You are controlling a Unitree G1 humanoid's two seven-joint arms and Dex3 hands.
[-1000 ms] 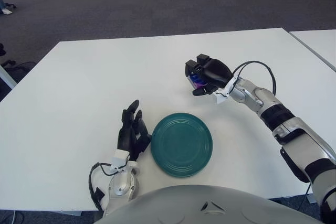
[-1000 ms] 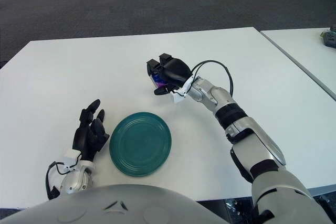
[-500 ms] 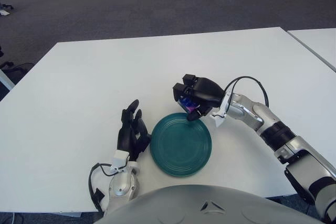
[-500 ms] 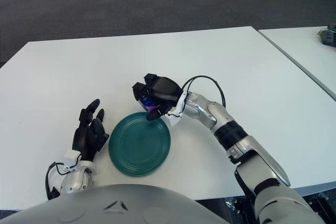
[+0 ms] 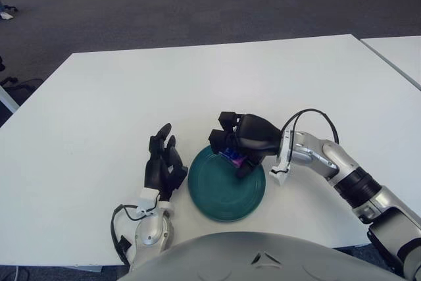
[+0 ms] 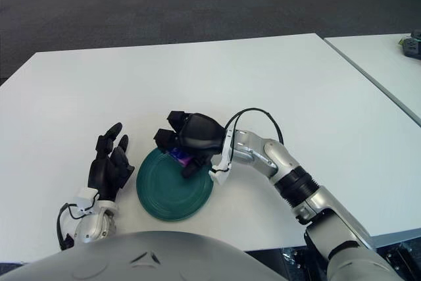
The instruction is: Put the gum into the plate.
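Observation:
A dark green plate (image 5: 223,192) lies on the white table near its front edge. My right hand (image 5: 235,146) is over the plate's far part, fingers curled on a small purple and blue gum pack (image 5: 231,156) that shows under the palm; it also shows in the right eye view (image 6: 179,157). The gum is held just above the plate's surface. My left hand (image 5: 164,164) rests on the table just left of the plate, fingers spread and empty.
The white table (image 5: 131,97) stretches back and to both sides. A second white table (image 5: 401,54) stands at the right with a narrow gap between. Grey carpet lies beyond the far edge.
My right hand has carried the gum from behind the plate toward me and down, now over the plate. The left hand has stayed beside the plate.

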